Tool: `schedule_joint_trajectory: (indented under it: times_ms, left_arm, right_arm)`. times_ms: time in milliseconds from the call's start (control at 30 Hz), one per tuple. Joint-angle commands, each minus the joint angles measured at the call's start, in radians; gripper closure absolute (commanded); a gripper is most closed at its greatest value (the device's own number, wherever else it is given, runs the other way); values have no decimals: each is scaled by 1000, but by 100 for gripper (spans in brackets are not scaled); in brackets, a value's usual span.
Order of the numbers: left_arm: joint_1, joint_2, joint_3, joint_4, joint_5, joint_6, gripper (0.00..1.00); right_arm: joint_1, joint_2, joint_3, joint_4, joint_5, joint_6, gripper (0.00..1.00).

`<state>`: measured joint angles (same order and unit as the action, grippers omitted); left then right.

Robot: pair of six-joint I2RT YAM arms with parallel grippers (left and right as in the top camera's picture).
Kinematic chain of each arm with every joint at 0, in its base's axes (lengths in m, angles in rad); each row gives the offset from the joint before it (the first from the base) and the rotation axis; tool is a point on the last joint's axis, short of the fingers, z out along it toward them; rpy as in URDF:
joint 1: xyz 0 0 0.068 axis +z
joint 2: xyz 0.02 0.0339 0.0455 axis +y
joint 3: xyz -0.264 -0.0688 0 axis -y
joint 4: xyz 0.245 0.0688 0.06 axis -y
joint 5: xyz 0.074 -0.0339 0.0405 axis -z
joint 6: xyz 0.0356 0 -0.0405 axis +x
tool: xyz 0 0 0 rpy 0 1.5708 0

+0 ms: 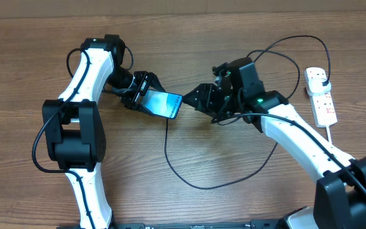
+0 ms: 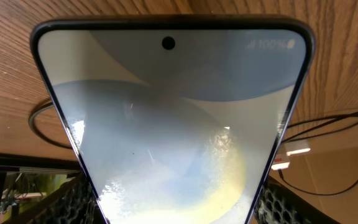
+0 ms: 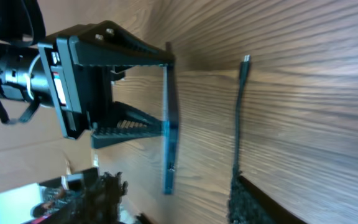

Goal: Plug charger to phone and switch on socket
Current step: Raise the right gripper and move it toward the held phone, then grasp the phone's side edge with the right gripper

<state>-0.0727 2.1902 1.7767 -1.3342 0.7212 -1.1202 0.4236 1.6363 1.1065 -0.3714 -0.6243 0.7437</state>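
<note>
1. Phone (image 1: 165,104): the blue screen is lit. It sits left of centre between the two arms, with one short end turned towards the right arm.
2. Left fingers (image 3: 126,127): clamped on the phone's two long edges. From the right wrist the phone shows edge-on between them.
3. Charger (image 1: 196,184): a thin black cable lying in a wide loop on the worktop (image 1: 234,210), running on to the far right. Its connector tip (image 3: 245,59) is near the phone's edge but apart from it, not inserted.
4. Right fingers (image 3: 253,199): both textured pads show, apart, with the cable rising from just beside one. They are not clamped on the cable.
5. Socket (image 1: 323,102): a white strip on the worktop's right side, well apart from the phone. A white plug with a black cable (image 1: 323,79) sits at its far end.
</note>
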Motion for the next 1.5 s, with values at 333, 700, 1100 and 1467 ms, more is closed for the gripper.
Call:
schedule_joint_trajectory:
  times_ms: [333, 700, 1100, 1467]
  left_arm:
    - [-6, -3, 27, -3, 39, -17, 45]
    - [-6, -3, 27, -4, 38, -12, 45]
    - [-6, -3, 27, -3, 38, -10, 45]
    - [-6, -3, 27, -3, 38, -10, 28]
  right_arm:
    - [89, 104, -3, 157, 49, 98, 52]
    - [136, 156, -3, 237, 84, 137, 69]
    - [160, 156, -3, 247, 138, 147, 83]
    - [159, 156, -3, 278, 135, 148, 94]
